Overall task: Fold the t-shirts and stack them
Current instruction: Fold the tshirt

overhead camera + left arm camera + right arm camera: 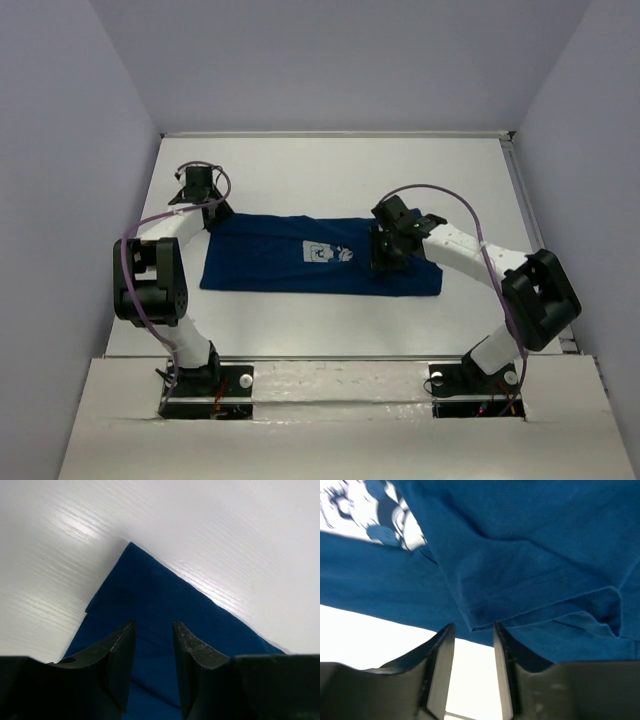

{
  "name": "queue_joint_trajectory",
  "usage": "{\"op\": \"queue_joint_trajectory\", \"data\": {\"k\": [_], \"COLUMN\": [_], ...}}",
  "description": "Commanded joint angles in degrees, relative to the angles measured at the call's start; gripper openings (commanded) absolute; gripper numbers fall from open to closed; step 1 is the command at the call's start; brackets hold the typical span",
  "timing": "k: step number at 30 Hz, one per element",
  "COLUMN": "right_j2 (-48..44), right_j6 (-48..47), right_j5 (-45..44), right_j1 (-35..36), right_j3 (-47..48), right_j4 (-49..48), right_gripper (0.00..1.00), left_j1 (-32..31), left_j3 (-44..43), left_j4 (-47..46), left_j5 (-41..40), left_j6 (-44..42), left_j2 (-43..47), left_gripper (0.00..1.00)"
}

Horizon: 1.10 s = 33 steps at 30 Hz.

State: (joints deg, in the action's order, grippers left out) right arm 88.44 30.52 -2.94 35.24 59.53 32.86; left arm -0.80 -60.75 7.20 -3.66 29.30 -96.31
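Observation:
A dark navy-blue t-shirt lies folded into a long strip across the middle of the white table, its pale Mickey Mouse print facing up. My left gripper is open at the shirt's far left corner, its fingers just above the cloth. My right gripper is open over the shirt's right part, its fingers either side of a folded sleeve hem at the near edge. The print also shows in the right wrist view.
White walls enclose the table on three sides. A metal rail runs along the right edge. The arm bases stand at the near edge.

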Motion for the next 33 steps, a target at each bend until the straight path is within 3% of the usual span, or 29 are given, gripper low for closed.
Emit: {"op": "queue_joint_trajectory", "data": {"k": [1, 19, 22, 25, 28, 33], "right_j2": [1.2, 12.1, 11.6, 10.4, 10.3, 9.4], "right_j6": [-3.9, -5.7, -4.9, -4.6, -4.3, -1.3], "right_j5": [2.5, 5.1, 4.1, 4.4, 5.8, 11.5], "right_j1": [0.0, 1.7, 2.2, 2.2, 3.5, 4.0], "right_j3": [2.1, 7.2, 7.6, 8.9, 10.1, 9.6], "right_j4": [1.9, 3.7, 3.5, 4.6, 6.2, 5.5], "right_gripper": [0.45, 0.47, 0.35, 0.15, 0.12, 0.15], "left_j1": [1.8, 3.3, 3.9, 3.9, 3.9, 3.9], "left_j3": [-0.9, 0.2, 0.7, 0.9, 0.9, 1.0], "left_j4": [-0.3, -0.3, -0.7, -1.0, -1.0, -1.0], "left_j5": [-0.8, -2.2, -2.3, -2.2, -2.1, -0.9], "left_j6": [-1.1, -1.8, -1.8, -1.6, -1.4, -0.6], "left_j2": [1.3, -3.4, -3.0, -2.4, -1.9, -0.4], "left_gripper": [0.35, 0.35, 0.34, 0.3, 0.23, 0.22]}}
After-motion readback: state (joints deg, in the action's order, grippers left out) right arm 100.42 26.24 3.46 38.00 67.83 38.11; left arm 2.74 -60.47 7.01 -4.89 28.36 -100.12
